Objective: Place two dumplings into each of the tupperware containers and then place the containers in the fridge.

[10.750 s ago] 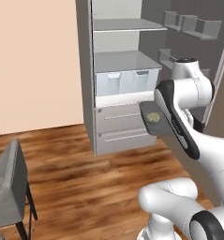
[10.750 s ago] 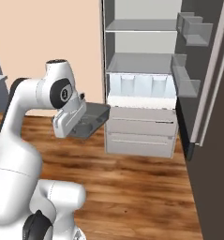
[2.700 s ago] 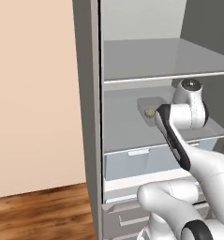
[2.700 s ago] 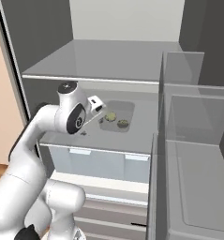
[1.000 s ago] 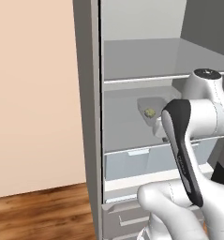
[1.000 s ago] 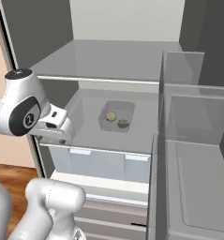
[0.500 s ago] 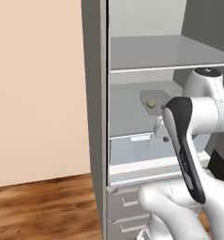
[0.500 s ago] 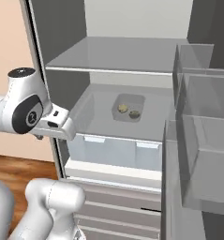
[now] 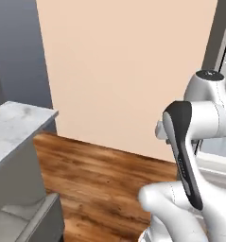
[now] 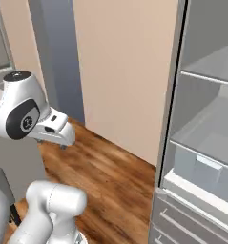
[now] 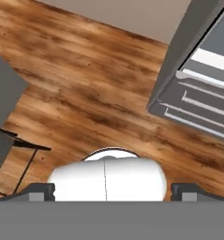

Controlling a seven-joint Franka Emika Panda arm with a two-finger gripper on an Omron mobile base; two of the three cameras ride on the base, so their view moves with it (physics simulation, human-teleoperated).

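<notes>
The hand (image 11: 112,190) is spread wide and holds nothing, its two dark tips apart at the bottom of the hand view above the wooden floor (image 11: 85,84). That view shows the fridge's grey side wall, its lower drawer fronts and part of its inside. The right base view shows the fridge (image 10: 201,138) upright at right, long axis vertical, with flat shelves and a pale drawer (image 10: 201,174); the left base view adds a marble-topped counter (image 9: 15,127) at left.
</notes>
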